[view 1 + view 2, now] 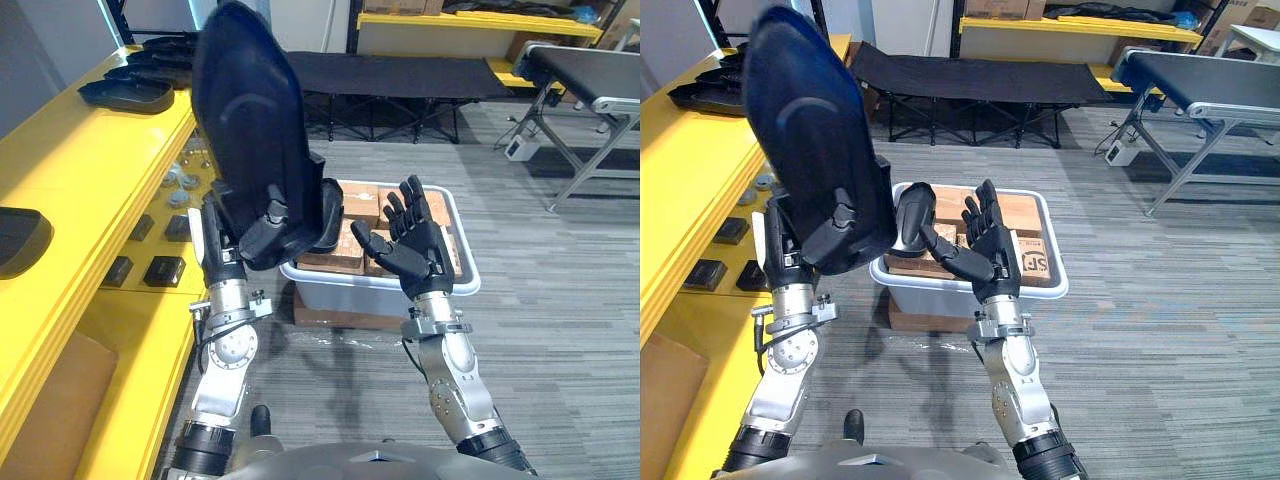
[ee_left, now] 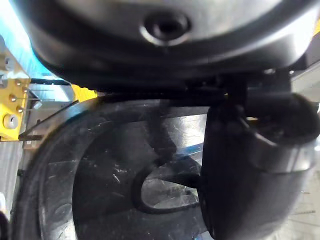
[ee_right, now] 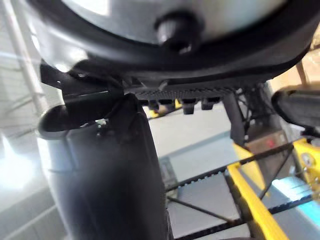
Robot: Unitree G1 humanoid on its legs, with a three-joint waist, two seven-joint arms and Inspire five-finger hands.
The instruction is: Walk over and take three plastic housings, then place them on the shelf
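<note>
Housing [image 1: 250, 120]: black plastic shell, held up in the air in L hand [image 1: 268, 228], above the near-left corner of the bin [image 1: 380, 285] and just beside the shelf [image 1: 110, 150] front edge.
L hand: fingers and thumb curled round the housing's lower end. Wrist view shows the thumb laid across the shell by a cut-out.
R hand [image 1: 410, 240]: fingers spread wide, palm turned to the housing, holds nothing. Hangs over the bin, apart from the shell.
Long axis: near upright, leaning a bit to the far left. Broad rounded end up, narrower end down in the grip.
Facing: hollow inner face toward the head camera.
Handling (judged): prob. light, thin-walled, stiff. Glossy skin, so likely slick. A long piece gripped at one end may swing or twist in the fingers.
Where to hold (judged): low end rim as now, or near the cut-out, where fingers can hook an edge. R hand could steady the mid-body if it slips.
Shelf: yellow, along the robot's left. Shelf housings [image 1: 130, 92] lie flat in a row at its far end, one more [image 1: 20, 240] at the near left edge.
Bin: white, on the floor ahead, holds boxes [image 1: 360, 205] and a 2nd housing [image 1: 912, 225] on top at its left side.
Placing (judged): tip the long axis down flat to match the row.
</note>
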